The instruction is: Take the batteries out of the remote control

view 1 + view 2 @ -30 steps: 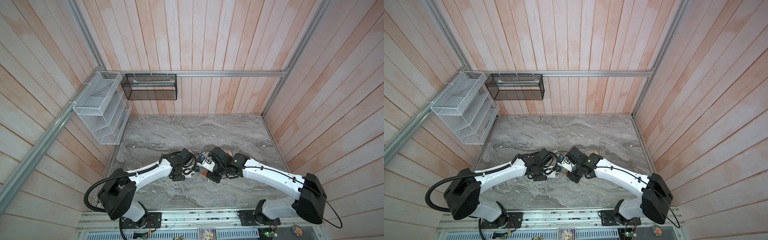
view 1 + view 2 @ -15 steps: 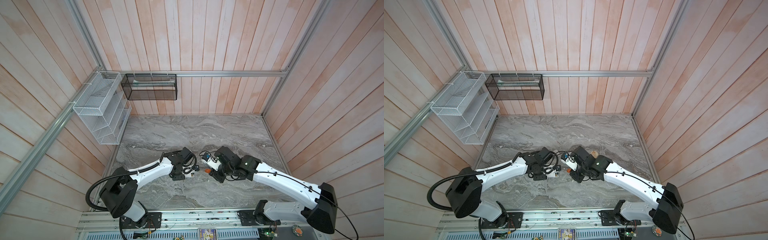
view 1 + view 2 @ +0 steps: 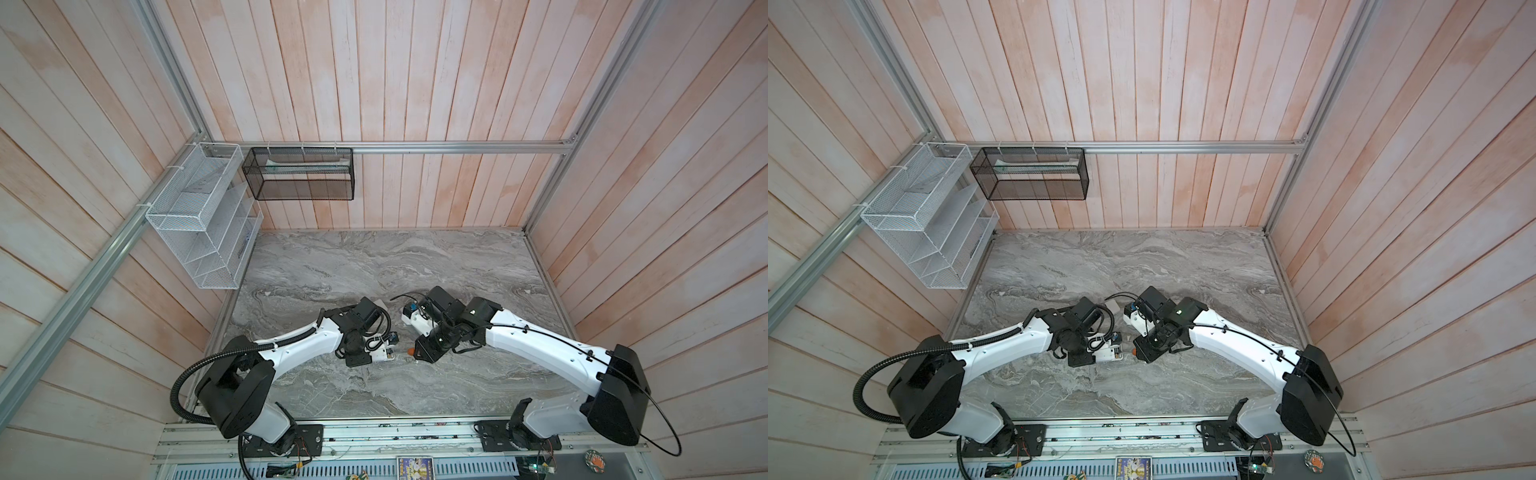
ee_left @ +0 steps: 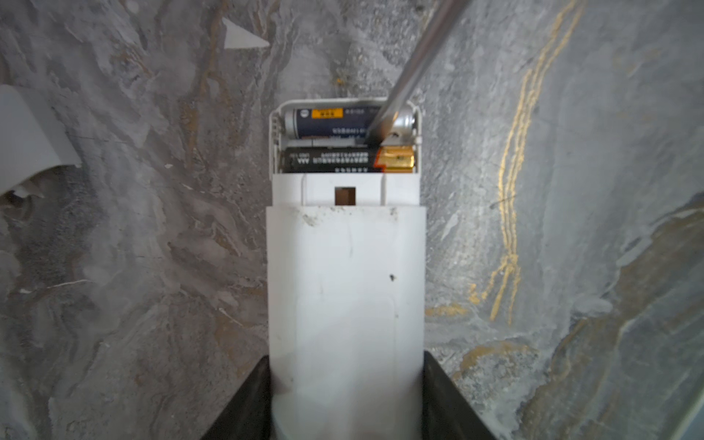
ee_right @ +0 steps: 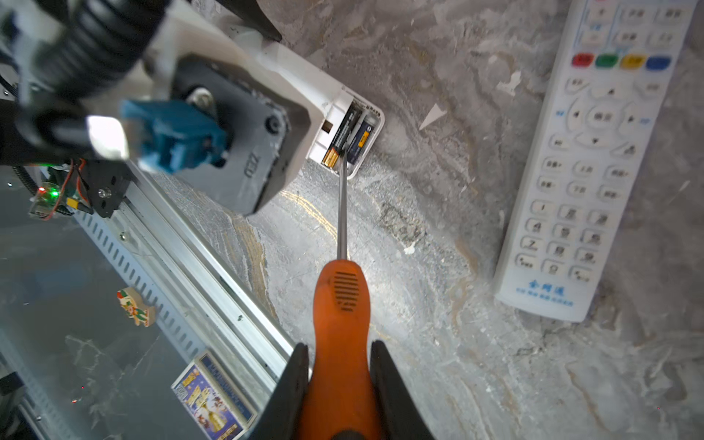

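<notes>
Clamping white remote (image 4: 344, 285) in left gripper (image 4: 346, 360), jaws tight on both long sides, back face up, flat on marble tabletop (image 4: 533, 228). Lower centre in both top views. Cover off. Both batteries (image 4: 335, 160) seated side by side in the open bay, at the end away from the jaws. Pinching orange screwdriver (image 5: 341, 301) by the handle in right gripper (image 5: 339, 346), jaws closed on it. Tip poked between the two cells, near the gold-capped end. Just beside, second remote (image 5: 594, 164), keys up, untouched.
</notes>
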